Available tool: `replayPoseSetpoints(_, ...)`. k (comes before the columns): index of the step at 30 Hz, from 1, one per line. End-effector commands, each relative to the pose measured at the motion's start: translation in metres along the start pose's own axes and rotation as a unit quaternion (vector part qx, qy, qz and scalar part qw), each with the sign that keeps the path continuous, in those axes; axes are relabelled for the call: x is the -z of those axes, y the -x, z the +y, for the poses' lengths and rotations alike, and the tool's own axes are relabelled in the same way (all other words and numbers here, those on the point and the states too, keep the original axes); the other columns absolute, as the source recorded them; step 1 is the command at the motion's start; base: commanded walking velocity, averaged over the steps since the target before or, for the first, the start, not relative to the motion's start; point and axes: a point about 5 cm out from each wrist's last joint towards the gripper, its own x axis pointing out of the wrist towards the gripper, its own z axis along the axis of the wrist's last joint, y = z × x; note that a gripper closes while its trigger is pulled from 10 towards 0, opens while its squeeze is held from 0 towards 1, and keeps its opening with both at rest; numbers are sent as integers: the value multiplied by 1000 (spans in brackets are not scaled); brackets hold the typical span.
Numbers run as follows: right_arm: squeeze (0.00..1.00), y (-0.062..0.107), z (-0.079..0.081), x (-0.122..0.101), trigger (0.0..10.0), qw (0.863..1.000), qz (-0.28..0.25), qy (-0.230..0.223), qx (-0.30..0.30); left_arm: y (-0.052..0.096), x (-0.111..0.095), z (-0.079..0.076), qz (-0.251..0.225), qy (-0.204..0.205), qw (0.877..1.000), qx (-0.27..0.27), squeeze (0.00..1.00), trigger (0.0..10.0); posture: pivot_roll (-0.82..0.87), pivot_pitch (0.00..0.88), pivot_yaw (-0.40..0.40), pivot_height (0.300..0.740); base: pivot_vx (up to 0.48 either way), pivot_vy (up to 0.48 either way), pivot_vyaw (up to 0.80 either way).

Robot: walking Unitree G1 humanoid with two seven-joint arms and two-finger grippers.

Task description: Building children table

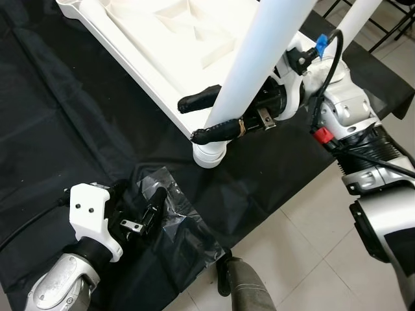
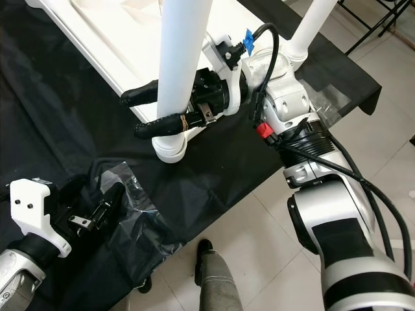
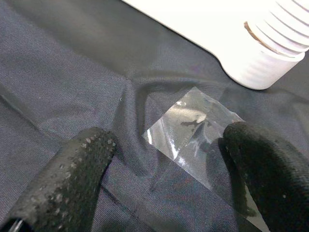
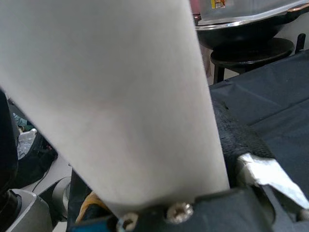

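Leg-fitting step. Your right gripper (image 2: 162, 109) is clamped on the white table leg (image 2: 184, 55), one black finger on each side of the tube just above its threaded foot, which stands in the corner socket (image 2: 170, 149) of the upturned white tabletop (image 1: 139, 58). The tabletop lies underside-up on the black cloth (image 1: 58, 116), and a second leg (image 2: 316, 23) already stands at a farther corner. Your left gripper (image 3: 169, 164) hangs low over the cloth with its fingers apart and nothing between them, just above a clear plastic wrapper (image 3: 195, 123) lying near the socket. Judging from the thread visible at the foot, the leg is probably not yet fully seated. Your next move calls for turning it about its own axis while keeping it upright, so the thread does not cross.
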Motion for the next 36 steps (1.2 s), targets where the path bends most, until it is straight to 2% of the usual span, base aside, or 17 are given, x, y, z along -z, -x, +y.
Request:
replayPoseSetpoints(1, 0, -2, 10, 15, 10000, 999, 18, -35, -22, 4, 1, -1, 11, 0, 1000, 6, 0, 10000, 4, 417, -61, 740, 0, 0, 0)
replayPoseSetpoints(21, 0, 14, 5, 10, 10000, 998, 31, -49, 1, 2, 0, -1, 10, 3, 1000, 6, 0, 10000, -16, 426, -66, 740, 0, 0, 0)
replayPoseSetpoints(29, 0, 15, 4, 10, 10000, 998, 29, -54, 3, 2, 0, 0, 9, 2, 1000, 6, 0, 10000, -18, 427, -66, 740, 0, 0, 0)
replayPoseSetpoints(36, 0, 10, 0, 22, 10000, 997, 51, -65, 13, 2, -1, 0, 9, 2, 1000, 5, 0, 10000, -21, 429, -64, 740, 0, 0, 0)
